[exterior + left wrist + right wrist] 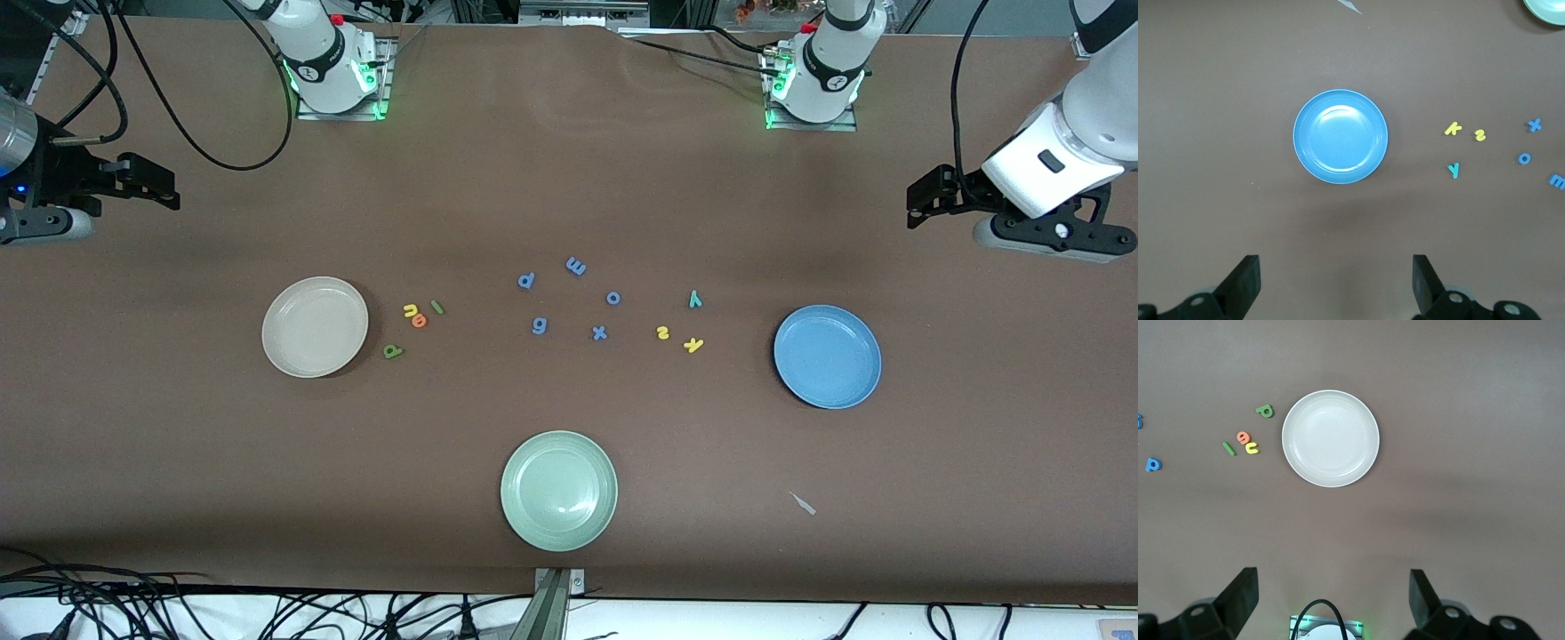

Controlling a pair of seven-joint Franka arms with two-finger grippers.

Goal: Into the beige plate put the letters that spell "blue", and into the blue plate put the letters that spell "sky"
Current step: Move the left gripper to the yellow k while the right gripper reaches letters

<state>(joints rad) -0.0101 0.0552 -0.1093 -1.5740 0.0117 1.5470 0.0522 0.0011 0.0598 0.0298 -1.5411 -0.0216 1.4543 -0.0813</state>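
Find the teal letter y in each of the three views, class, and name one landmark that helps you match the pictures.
Front view: teal y lies on the table between the periwinkle letters and the blue plate.
Left wrist view: teal y beside the yellow k and yellow s.
Right wrist view: not in it.
Shared landmark: the blue plate.
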